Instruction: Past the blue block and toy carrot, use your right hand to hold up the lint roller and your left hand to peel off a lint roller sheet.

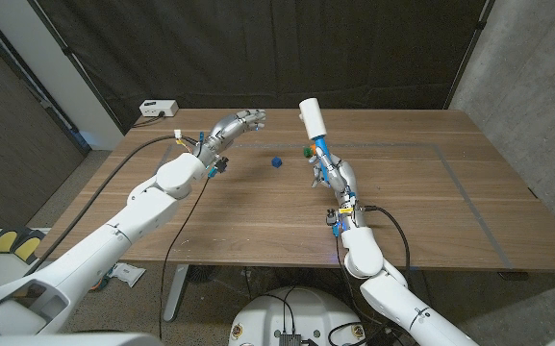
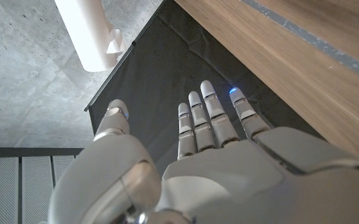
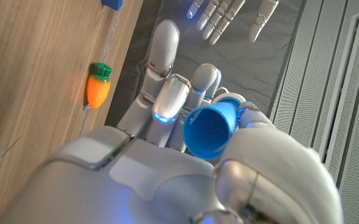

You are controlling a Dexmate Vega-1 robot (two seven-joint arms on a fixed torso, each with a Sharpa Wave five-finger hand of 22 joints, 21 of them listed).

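One lint roller (image 1: 315, 124), white roll up, blue handle gripped in the right hand (image 1: 332, 174) above the table (image 1: 258, 211) near centre. One blue block (image 1: 276, 162) at about 9 o'clock of that hand, lying on the wood. One toy carrot (image 3: 97, 89) just beside the roller's base. Left hand (image 1: 236, 124) raised at 10 o'clock of the block, fingers extended close together, holding nothing.

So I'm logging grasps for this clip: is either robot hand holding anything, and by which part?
The right robot hand holds the lint roller upright by its blue handle. The left robot hand holds nothing, its fingers extended close together in the air.
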